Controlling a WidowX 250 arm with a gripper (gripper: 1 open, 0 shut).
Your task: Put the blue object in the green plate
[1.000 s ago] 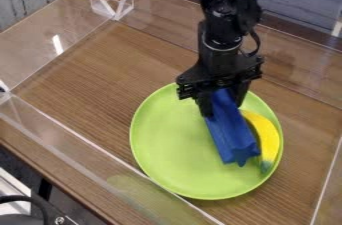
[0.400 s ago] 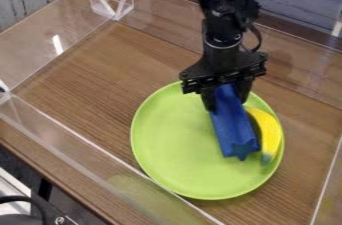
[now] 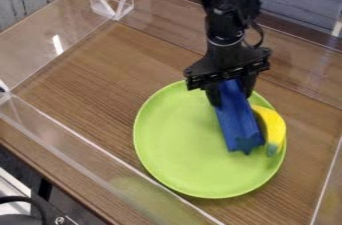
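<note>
Two black fingers of the single robot gripper (image 3: 226, 82) point almost straight down and stand on either side of the upper end of the long rectangular dark-blue block (image 3: 238, 119), clamped on it. From that grip the blue block slopes down and toward the camera, its lower end reaching the surface of the round, flat, lime-green plastic plate (image 3: 181, 149), in the right half of the plate; whether that end bears weight there cannot be told. Just beside the block on its right, touching or nearly touching it, lies a yellow banana-shaped toy (image 3: 273, 131), also on the plate near its right rim. Above the gripper the black arm (image 3: 223, 14) rises nearly upright and bends off toward the top edge of the view. The plate lies on a brown wood-grain tabletop (image 3: 100, 69), toward its near right part. Clear plastic walls (image 3: 40, 124) border the tabletop on the left and near sides, and a small clear triangular bracket (image 3: 112, 2) stands at the far left corner.
</note>
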